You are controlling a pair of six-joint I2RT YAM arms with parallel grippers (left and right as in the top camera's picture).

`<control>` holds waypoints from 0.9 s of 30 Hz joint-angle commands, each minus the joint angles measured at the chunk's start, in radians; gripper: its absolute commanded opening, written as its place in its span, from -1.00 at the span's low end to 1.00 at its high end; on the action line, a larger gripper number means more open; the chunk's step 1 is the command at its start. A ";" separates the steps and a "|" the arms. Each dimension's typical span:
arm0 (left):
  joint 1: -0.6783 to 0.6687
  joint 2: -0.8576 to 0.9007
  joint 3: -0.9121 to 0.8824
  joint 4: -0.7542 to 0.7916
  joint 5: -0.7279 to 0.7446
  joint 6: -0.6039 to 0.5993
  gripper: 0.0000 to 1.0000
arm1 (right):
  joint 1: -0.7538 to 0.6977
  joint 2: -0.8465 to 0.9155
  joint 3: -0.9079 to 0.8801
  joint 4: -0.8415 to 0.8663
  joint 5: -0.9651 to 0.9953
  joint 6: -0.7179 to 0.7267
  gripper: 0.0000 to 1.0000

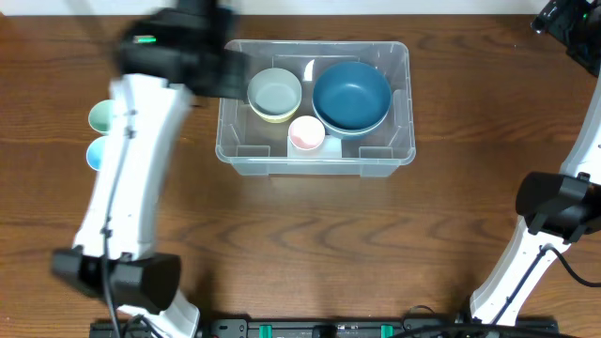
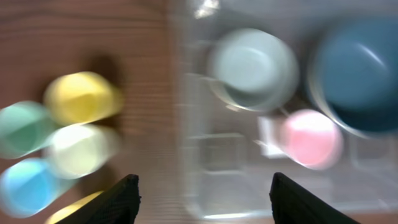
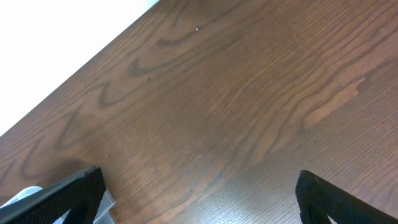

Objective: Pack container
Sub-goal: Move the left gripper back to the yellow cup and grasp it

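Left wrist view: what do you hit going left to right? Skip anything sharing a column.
green cup -> yellow cup -> left wall of the container -> pale green bowl -> pink cup -> blue bowl. Skipped: light blue cup and whitish cup, which share columns with the first two.

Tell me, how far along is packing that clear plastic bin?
Done: a pale green bowl, a big blue bowl and a small pink cup sit inside the clear plastic bin. In hand: nothing; the left gripper hangs open at the bin's left wall, the right gripper open over wooden table. Left: yellow cup, green cup, pale cup and blue cup beside the bin.
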 commanded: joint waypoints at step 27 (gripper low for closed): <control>0.246 0.443 0.006 0.141 -0.007 0.134 0.29 | -0.002 -0.036 0.002 -0.002 -0.003 0.015 0.99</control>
